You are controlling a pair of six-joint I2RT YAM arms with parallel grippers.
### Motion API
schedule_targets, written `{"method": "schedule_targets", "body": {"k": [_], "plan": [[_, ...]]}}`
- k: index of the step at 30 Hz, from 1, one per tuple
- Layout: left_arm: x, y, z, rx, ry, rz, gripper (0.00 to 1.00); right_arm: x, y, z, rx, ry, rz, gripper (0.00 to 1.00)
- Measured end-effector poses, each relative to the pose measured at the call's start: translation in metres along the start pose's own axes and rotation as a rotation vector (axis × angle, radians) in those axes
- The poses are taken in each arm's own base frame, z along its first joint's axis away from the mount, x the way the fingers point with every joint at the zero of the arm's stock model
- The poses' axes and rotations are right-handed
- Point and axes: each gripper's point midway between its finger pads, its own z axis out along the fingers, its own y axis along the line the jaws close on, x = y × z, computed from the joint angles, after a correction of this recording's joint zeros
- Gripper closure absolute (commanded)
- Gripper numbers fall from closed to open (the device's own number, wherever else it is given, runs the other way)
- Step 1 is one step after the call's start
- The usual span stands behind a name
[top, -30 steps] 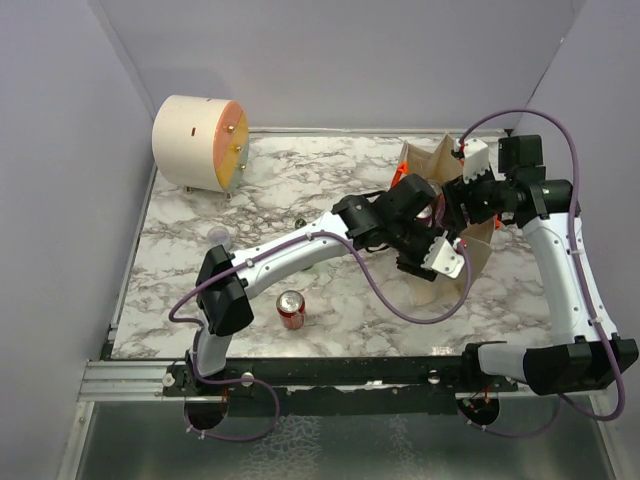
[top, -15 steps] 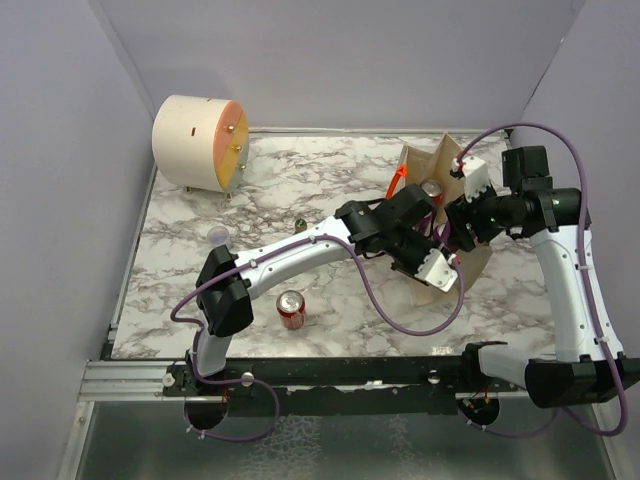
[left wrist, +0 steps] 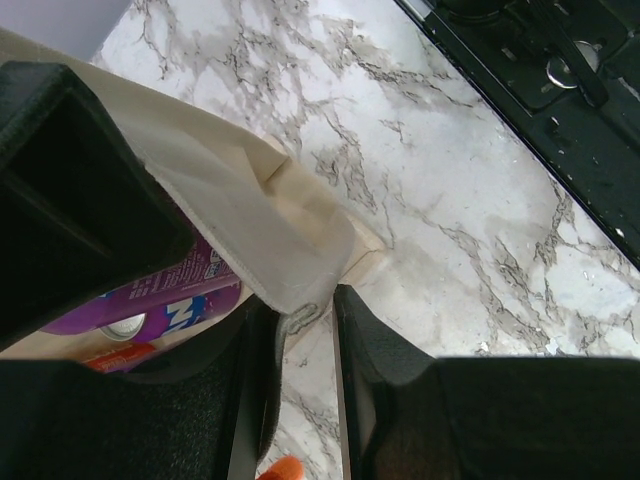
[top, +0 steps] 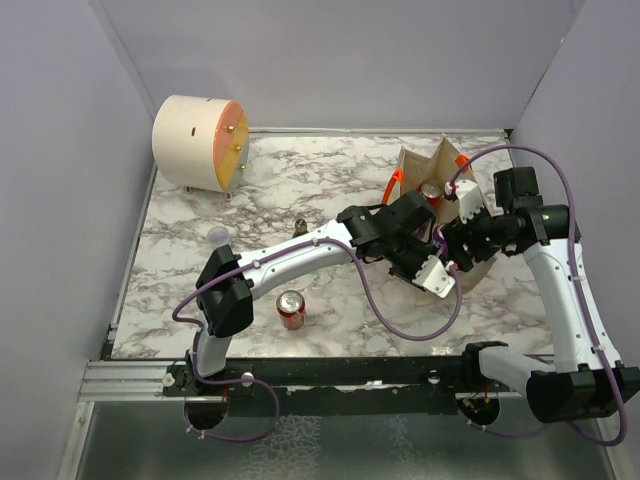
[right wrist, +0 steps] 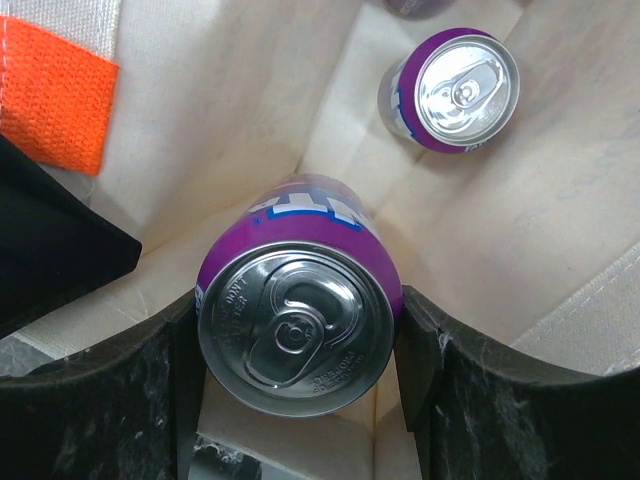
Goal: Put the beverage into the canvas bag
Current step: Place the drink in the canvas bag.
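The right tool (right wrist: 300,345) is clamped on a purple can (right wrist: 290,335). A finger presses each side of the can, which stands upright with its silver top and pull tab facing the wrist camera. The can hangs inside the open mouth of the canvas bag (right wrist: 250,130), and beige cloth surrounds it below and beyond the fingers. Deeper in the bag, beyond the tool and to one side, a second purple can (right wrist: 455,90) stands upright on the cloth, well apart from the held one. An orange handle (right wrist: 55,95) shows at the bag's rim on the tool's other side.

The left tool (left wrist: 305,370) is still part open around the bag's rim. Its two dark fingers stand close together with a folded corner of the cloth loose between them. A patch of purple can shows inside the bag just beside one finger, but I cannot tell which can it is.

From above, the two tools meet at the bag, one on each side of its mouth. A red can (top: 291,308) stands on the marble surface (top: 300,185), well behind the left tool and near that arm's elbow. A round beige drum (top: 195,140) lies far off at the surface's back corner.
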Motion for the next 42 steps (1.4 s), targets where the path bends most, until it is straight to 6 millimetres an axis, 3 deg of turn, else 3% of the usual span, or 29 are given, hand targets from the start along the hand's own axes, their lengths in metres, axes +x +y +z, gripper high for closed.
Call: {"method": "schedule_targets", "body": {"k": [11, 20, 42], "plan": [[0.001, 0.001, 0.001, 0.0, -0.002, 0.023, 0.7, -0.014, -0.012, 0.006, 0.024, 0.0, 0.053, 0.88], [0.001, -0.001, 0.001, 0.008, -0.009, 0.026, 0.7, -0.074, -0.041, -0.009, 0.116, -0.158, 0.055, 0.89], [0.001, 0.0, 0.002, 0.013, -0.02, 0.033, 0.72, -0.1, -0.046, -0.007, 0.115, -0.27, 0.074, 0.89]]}}
